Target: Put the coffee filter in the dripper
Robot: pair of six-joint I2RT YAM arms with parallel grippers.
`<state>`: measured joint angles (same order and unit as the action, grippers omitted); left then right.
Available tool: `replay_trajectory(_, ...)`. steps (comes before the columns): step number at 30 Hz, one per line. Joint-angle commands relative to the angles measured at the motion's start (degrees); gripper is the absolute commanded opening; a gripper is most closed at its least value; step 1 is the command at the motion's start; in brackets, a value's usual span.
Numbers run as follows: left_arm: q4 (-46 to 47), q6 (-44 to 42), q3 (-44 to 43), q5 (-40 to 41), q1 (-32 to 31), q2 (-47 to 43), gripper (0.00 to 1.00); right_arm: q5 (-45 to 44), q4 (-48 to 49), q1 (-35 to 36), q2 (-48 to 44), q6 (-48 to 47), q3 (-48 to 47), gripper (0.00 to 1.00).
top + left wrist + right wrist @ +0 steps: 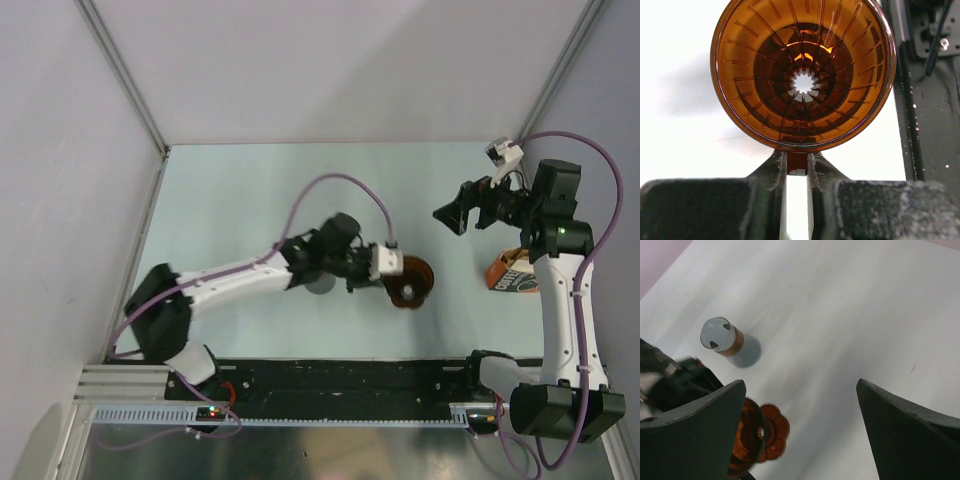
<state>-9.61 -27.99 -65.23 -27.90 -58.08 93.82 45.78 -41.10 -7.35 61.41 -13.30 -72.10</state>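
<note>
So the dripper [765, 75] is a see-through funnel, dark reddish brown, and it glows orange where light comes through. It has a round rim. Thin ribs run down its inside to a small hole in the middle with little teeth around it. From the right wrist view its flat base looks like a flower with round petals.

The dripper is toward the right of the middle of the table [250, 190], between the two arms. It is tipped over. Its wide mouth faces the left gripper [796, 159] and its base points away. It is held up in the air, off the table.

The left gripper is nearly closed. Its two black fingers [777, 180] squeeze the little handle [797, 166] just under the rim, one on each side.

The right gripper [800, 385] is up in the air, further back and to the right of the dripper. Its fingers are spread wide apart, and it holds nothing.

A grey glass beaker [722, 337] with a brown band stands near the left arm. An orange-brown bag [508, 272] lies by the right arm.
</note>
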Motion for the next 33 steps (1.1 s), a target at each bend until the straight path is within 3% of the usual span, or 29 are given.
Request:
replay_trajectory(1, -5.2, 4.01, -4.38, -2.62, 6.75, -11.32, 0.0, 3.58, 5.39, -0.29, 2.0, 4.6, -0.2, 0.99)
replay_trajectory(9, -20.85, 4.83, -7.15, -3.75, 22.28, -22.49, 0.0, 6.05, 5.66, 1.48, 4.86, 5.56, 2.22, 0.99)
replay_trajectory(16, -23.3, 2.17, -0.29, -2.36, 31.37, -28.29, 0.0, 5.43, 5.55, 2.84, 7.47, 4.21, 2.35, 0.99)
replay_trajectory(33, -26.39, -7.14, 1.89, -7.23, 33.3, -25.72, 0.0, 4.5, 4.18, 5.06, 9.87, -0.1, 2.25, 0.99)
